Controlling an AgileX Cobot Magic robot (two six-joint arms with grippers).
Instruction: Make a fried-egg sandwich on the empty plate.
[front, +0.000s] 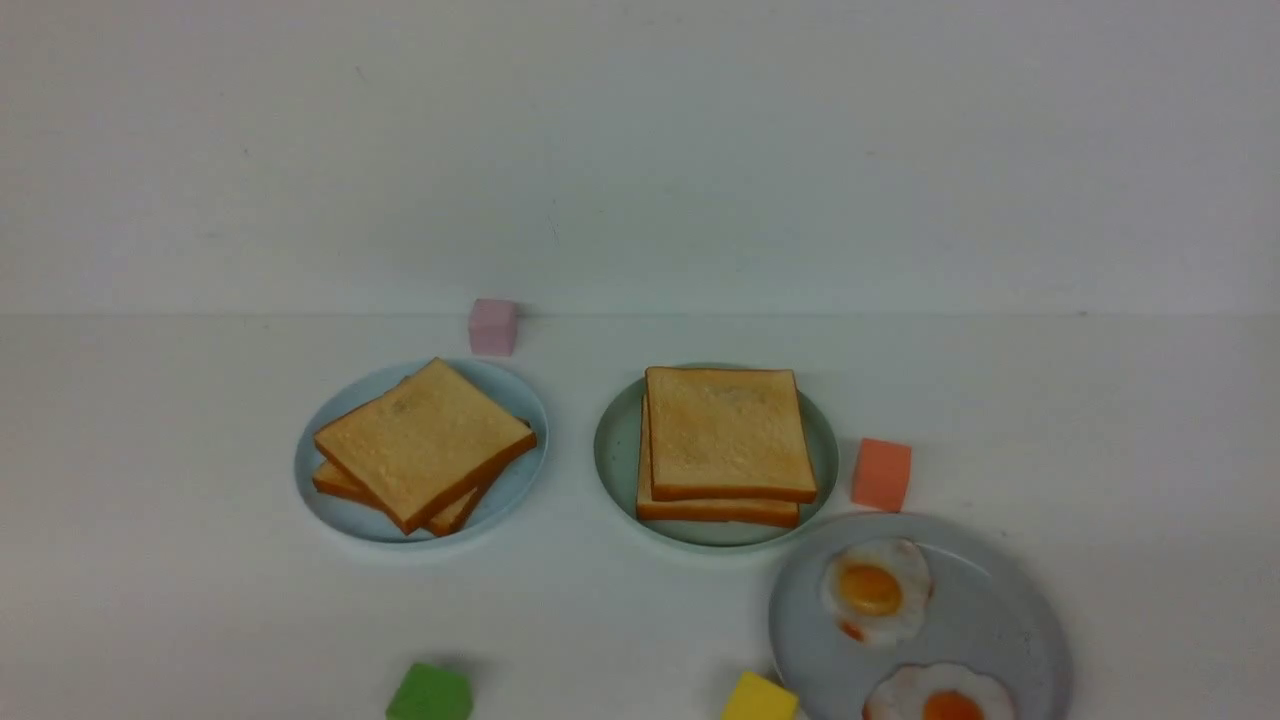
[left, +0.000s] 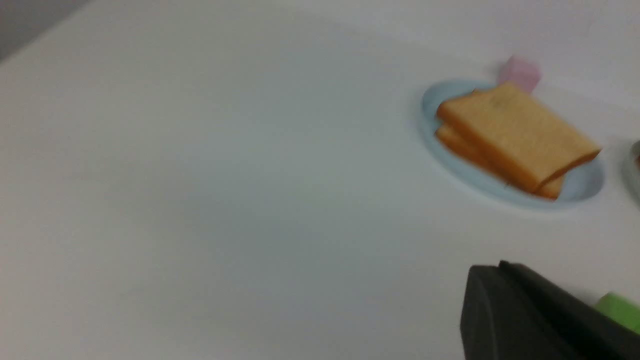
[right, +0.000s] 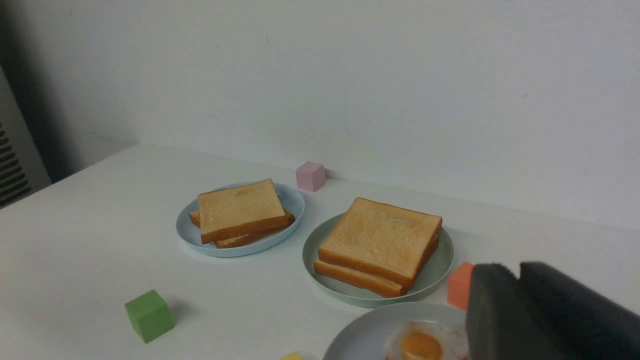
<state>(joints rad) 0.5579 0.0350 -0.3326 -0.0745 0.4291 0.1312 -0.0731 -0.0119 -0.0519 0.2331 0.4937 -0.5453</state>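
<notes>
At the front view's bottom right a grey plate (front: 1010, 610) carries two fried eggs (front: 877, 590), behind it at centre the fried-egg sandwich (front: 725, 440) sits on the mint-green plate (front: 615, 450), while the left gripper (left: 505, 310) looks pressed shut and the right gripper (right: 517, 310) slightly open, both holding nothing.

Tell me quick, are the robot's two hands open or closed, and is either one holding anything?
Left gripper: looks closed, holding nothing.
Right gripper: looks slightly open, holding nothing.
</notes>
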